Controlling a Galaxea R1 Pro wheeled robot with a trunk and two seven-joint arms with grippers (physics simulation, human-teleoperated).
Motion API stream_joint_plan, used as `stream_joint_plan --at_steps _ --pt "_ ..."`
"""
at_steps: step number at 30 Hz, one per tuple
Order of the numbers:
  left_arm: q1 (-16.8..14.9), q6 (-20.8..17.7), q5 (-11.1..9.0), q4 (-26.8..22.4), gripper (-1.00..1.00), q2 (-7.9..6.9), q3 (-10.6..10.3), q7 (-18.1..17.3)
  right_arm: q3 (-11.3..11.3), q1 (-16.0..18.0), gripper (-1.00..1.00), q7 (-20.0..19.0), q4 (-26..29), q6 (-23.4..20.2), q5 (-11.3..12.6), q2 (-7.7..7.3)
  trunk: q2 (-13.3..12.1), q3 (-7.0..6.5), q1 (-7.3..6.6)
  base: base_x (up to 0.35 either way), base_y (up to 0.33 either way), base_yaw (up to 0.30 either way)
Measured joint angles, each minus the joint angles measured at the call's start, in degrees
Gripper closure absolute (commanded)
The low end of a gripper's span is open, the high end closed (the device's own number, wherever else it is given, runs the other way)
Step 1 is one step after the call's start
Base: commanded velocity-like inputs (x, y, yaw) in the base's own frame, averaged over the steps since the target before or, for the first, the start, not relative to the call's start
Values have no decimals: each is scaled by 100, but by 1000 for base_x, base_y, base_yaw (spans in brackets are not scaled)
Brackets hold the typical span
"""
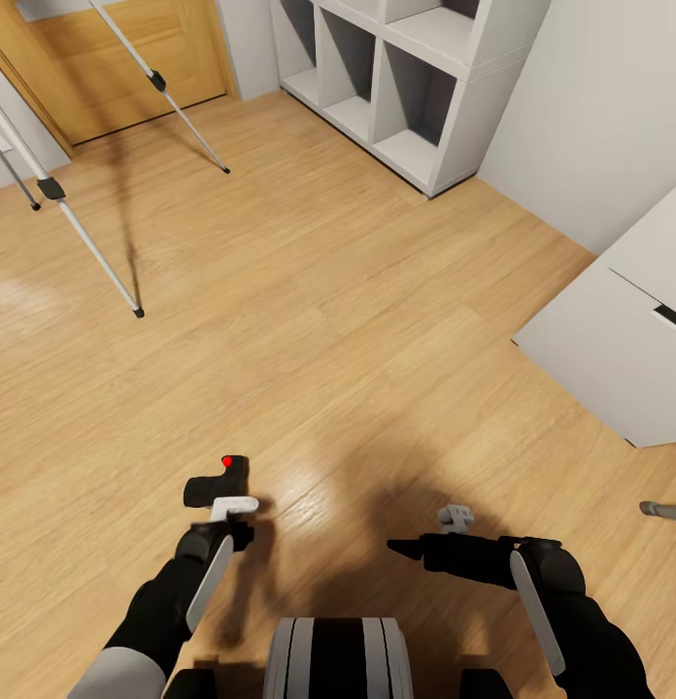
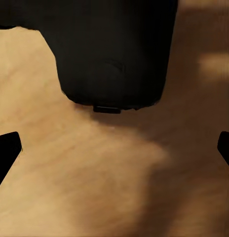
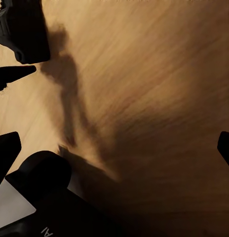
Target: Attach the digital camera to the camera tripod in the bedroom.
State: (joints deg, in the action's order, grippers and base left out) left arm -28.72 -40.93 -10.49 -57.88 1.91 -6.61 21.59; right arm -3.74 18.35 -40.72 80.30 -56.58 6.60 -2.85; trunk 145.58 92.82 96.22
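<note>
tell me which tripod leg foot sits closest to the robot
The camera tripod's front-left leg, ending at the black foot; the other feet stand farther back near the door.

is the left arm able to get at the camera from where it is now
Probably yes. The left gripper sits right behind the camera on the floor, fingers spread wide, nothing between them.
</note>
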Motion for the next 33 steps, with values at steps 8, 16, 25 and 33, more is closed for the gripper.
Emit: stream_joint_plan --at_steps 8,16,25,33 --pt "0 -50 2 -342 -100 -12 2 16 0 0 -100 0 -1 0 -1 1 0 0 -1 31 0 0" --pt "0 -58 1 -372 -100 -6 -2 19 0 0 -100 0 -5 0 -1 -2 0 0 -1 131 0 0" --pt "0 -58 -5 -368 -100 -7 1 19 0 0 -100 0 -7 7 -1 -1 0 0 0 17 0 0" --pt "0 -58 -6 -367 -100 -6 2 23 -6 0 -100 0 -7 9 -4 -4 0 0 0 2 0 0"
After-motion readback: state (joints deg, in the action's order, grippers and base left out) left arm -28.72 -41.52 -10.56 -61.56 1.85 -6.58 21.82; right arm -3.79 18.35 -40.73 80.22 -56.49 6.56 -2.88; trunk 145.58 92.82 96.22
